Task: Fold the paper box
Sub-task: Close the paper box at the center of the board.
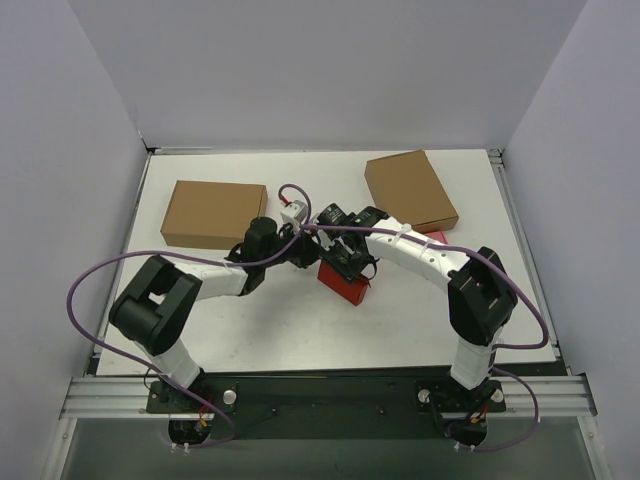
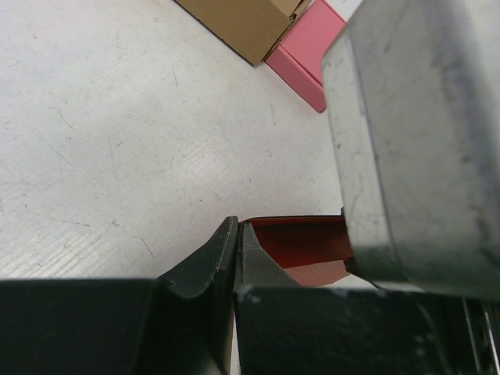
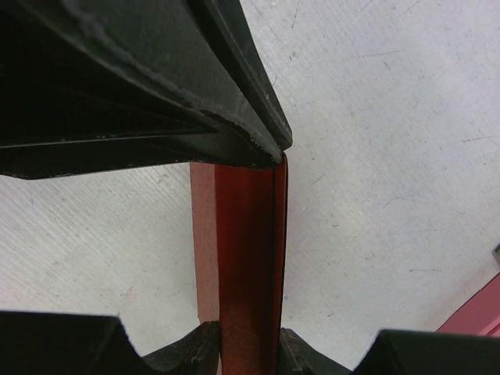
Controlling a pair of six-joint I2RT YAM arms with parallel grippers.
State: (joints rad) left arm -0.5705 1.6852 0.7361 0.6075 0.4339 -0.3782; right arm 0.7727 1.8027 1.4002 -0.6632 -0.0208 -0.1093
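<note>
- Squarely between the right jaws: the paper box [image 1: 345, 283], bright red cardboard, partly folded up into a small box shape.
- Grasps that box with the right jaws: right fingers [image 3: 156, 94] set against opposite sides of it, seen from the right wrist as a narrow strip running from between the right fingers up to the left fingertips.
- Shows the left jaws clenched, left fingers [image 2: 199, 269] pressed together with only a thin dark seam between them.
- Meets the red cardboard right at the left fingertips, with an open red hollow just to their right; cannot tell whether any sheet is caught in that seam.
- From overhead, places both sets of jaws close together, left jaws at the box's left end, right jaws over its top.
- Cannot tell whether the box rests on the white bench [image 1: 290, 325] or hangs just above it beneath the jaws.
- Just right of the left jaws: a grey metal block [image 2: 422, 133], blurred and very near the lens, hiding the rest of the box in that view.
- Well beyond the left jaws: a pink box [image 2: 308, 51] just beside a brown box [image 2: 242, 23].
- Off to the left of the left jaws: a second brown box [image 1: 212, 213], lying flat on the bench.
</note>
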